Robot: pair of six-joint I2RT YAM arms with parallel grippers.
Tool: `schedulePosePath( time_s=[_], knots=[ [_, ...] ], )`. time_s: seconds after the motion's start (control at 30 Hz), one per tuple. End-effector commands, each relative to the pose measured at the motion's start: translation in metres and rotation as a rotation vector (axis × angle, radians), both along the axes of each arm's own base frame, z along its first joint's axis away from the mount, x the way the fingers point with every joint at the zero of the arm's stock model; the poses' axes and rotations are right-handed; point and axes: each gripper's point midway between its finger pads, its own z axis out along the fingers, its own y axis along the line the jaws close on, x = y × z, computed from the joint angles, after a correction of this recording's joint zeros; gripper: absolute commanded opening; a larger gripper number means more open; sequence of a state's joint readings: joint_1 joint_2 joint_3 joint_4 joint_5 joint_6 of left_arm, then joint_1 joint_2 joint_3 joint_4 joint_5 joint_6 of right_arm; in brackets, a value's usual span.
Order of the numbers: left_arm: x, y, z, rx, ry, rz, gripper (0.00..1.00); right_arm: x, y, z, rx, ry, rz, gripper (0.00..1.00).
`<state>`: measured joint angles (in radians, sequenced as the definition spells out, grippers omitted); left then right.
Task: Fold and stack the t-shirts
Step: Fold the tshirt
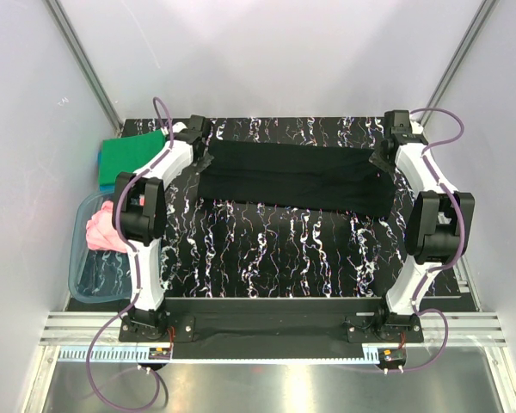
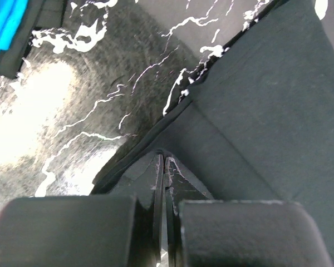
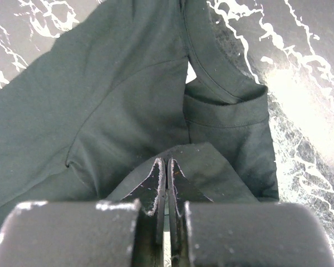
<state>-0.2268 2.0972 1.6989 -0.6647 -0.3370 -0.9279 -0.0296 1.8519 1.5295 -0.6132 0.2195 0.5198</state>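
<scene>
Left hand [image 2: 163,164] and right hand [image 3: 166,167] each pinch one end of the black t-shirt [image 1: 292,176]; stretched between them, it lies flat, I judge, for folding.

Stretched, folded lengthwise — black t-shirt [image 1: 292,176]

You have five t-shirts, two black t-shirts [image 1: 292,176], one green t-shirt [image 1: 129,155], one blue t-shirt [image 2: 3,28], one pink t-shirt [image 1: 103,228], one clear tub [image 1: 90,292], two grippers, your left gripper [image 2: 162,158], your right gripper [image 3: 166,164], one marbled table [image 1: 275,249].
</scene>
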Motion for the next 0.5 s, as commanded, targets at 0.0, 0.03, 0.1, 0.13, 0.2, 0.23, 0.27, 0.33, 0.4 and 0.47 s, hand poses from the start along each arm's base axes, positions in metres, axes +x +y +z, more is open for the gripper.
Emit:
schedulePosePath(
  time_s=[0.0, 0.03, 0.1, 0.13, 0.2, 0.23, 0.27, 0.33, 0.4, 0.47],
  knots=[
    [0.009, 0.006, 0.014, 0.019, -0.024, 0.004, 0.00, 0.013, 0.001, 0.023, -0.002, -0.062, -0.001, 0.00],
    [0.006, 0.007, 0.012, 0.020, -0.020, 0.006, 0.00, 0.010, 0.000, 0.024, -0.006, -0.052, -0.006, 0.00],
    [0.006, 0.010, 0.022, 0.028, -0.039, 0.015, 0.00, 0.008, -0.003, 0.030, -0.017, -0.049, -0.024, 0.00],
    [0.006, 0.011, 0.025, 0.032, -0.044, 0.016, 0.00, 0.008, -0.004, 0.035, -0.020, -0.055, -0.031, 0.00],
    [0.007, 0.012, 0.034, 0.037, -0.064, 0.021, 0.00, 0.008, -0.006, 0.043, -0.028, -0.067, -0.043, 0.00],
    [0.007, 0.014, 0.038, 0.046, -0.070, 0.025, 0.00, 0.007, -0.006, 0.048, -0.029, -0.073, -0.047, 0.00],
    [0.009, 0.015, 0.042, 0.049, -0.075, 0.025, 0.00, 0.008, -0.006, 0.053, -0.027, -0.086, -0.050, 0.00],
    [0.010, 0.015, 0.043, 0.056, -0.076, 0.025, 0.00, 0.009, -0.007, 0.059, -0.029, -0.095, -0.053, 0.00],
    [0.013, 0.016, 0.041, 0.058, -0.070, 0.022, 0.00, 0.011, -0.007, 0.065, -0.029, -0.106, -0.053, 0.00],
    [0.016, 0.015, 0.042, 0.057, -0.070, 0.023, 0.00, 0.015, -0.007, 0.067, -0.030, -0.110, -0.052, 0.00]
  ],
)
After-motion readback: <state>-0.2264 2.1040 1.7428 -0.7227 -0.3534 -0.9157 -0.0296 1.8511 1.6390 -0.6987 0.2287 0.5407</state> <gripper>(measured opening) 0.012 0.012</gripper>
